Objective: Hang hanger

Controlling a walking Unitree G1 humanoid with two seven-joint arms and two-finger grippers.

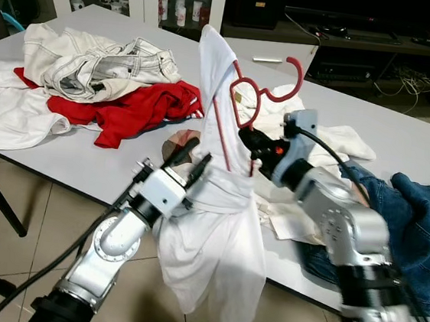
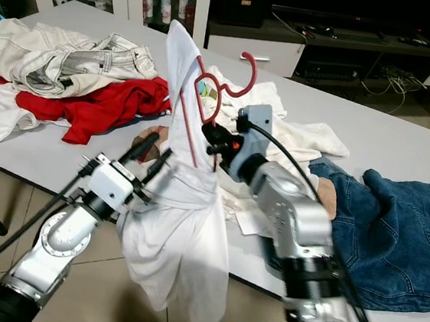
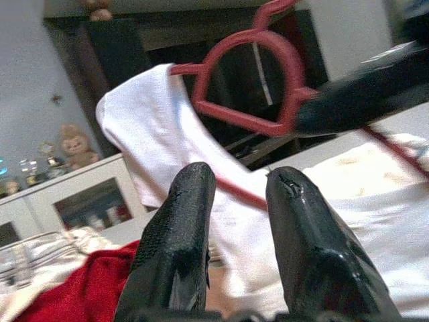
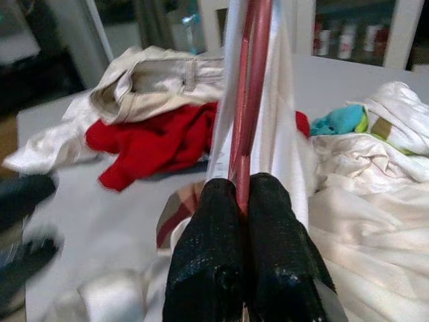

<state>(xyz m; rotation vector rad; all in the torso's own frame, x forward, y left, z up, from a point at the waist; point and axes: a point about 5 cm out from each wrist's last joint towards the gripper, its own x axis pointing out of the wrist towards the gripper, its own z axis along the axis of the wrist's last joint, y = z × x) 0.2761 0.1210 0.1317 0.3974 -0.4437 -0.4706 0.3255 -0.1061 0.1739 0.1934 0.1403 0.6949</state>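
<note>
At frame centre the right gripper (image 1: 249, 143) pinches the red hanger (image 1: 256, 96) with a white shirt (image 1: 211, 230) half on, left gripper (image 1: 190, 159) spread beside it, so the shirt may slide off.

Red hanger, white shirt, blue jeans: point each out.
red hanger (image 1: 292, 71), left eye view, on its hook.
white shirt (image 1: 217, 246), left eye view, on its hanging lower cloth.
blue jeans (image 2: 393, 226), right eye view, on the spread denim.

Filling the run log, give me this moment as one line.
right claw: shut on red hanger | white shirt: draped on hanger, hanging past table edge | left claw: open, beside shirt
</note>
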